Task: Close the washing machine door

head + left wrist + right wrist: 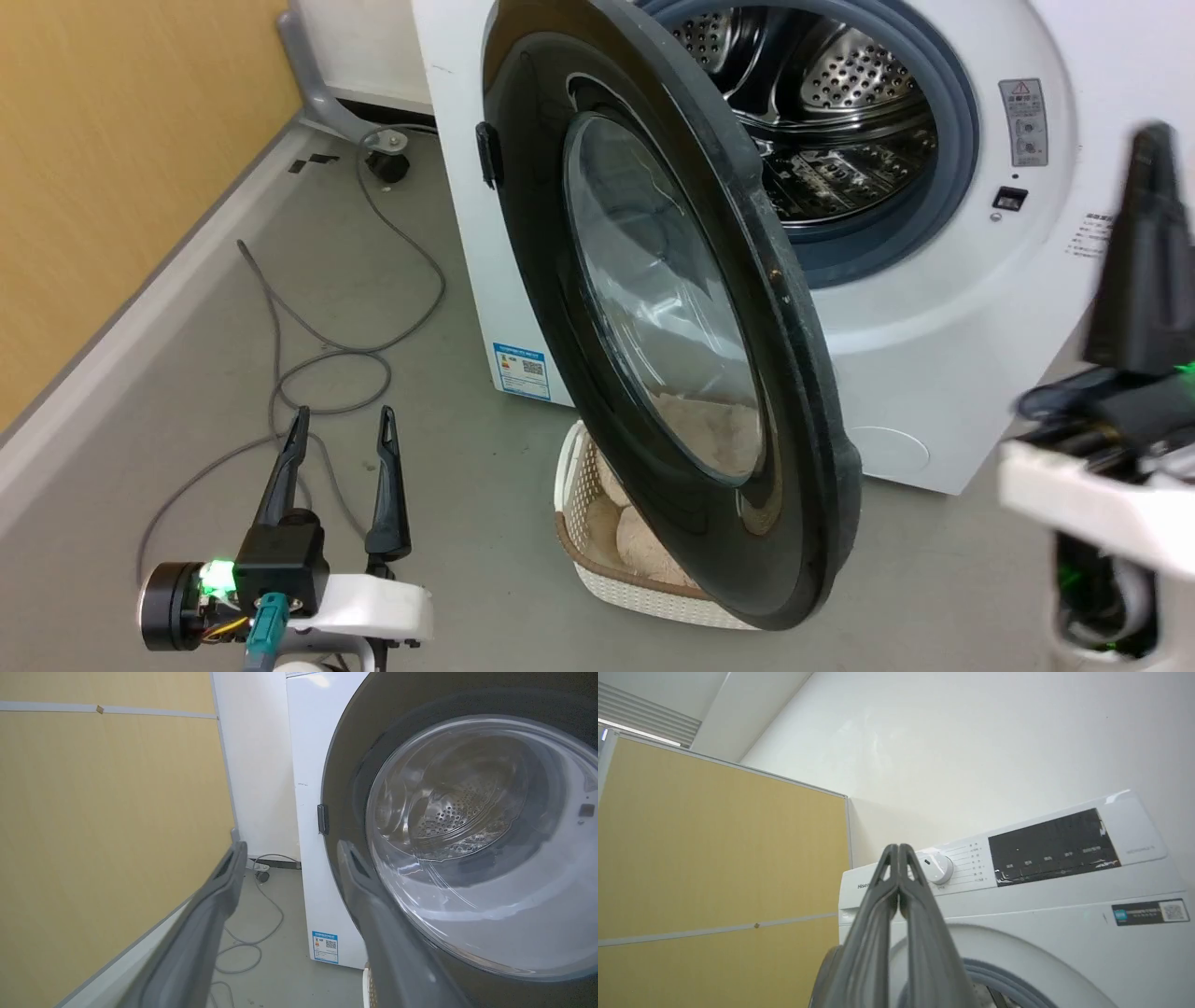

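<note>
Low at the near left, the left gripper (344, 415) hangs over the grey floor with its jaws spread wide and empty, pointing towards the machine. At the near right the right gripper (1156, 140) is raised and blurred, and its wrist view shows the two fingers (887, 891) pressed together on nothing.

The door's outer face looks towards the left gripper, so that arm seems best placed for the push. I would put a finger on the black rim near the free edge, far from the hinge side, rather than on the glass. It should follow the door's arc until the latch catches, with the right arm kept out of the closing gap. The white woven basket (583, 485) sits on the floor just under the free edge, so nothing should snag there.

Beyond them, the washing machine door (551, 308) stands swung well out from the washing machine (934, 355), at a slant to me. It is glossy black, with a clear bulging window in its centre. Behind it the grey-ringed steel drum (822, 93) gapes open.
</note>
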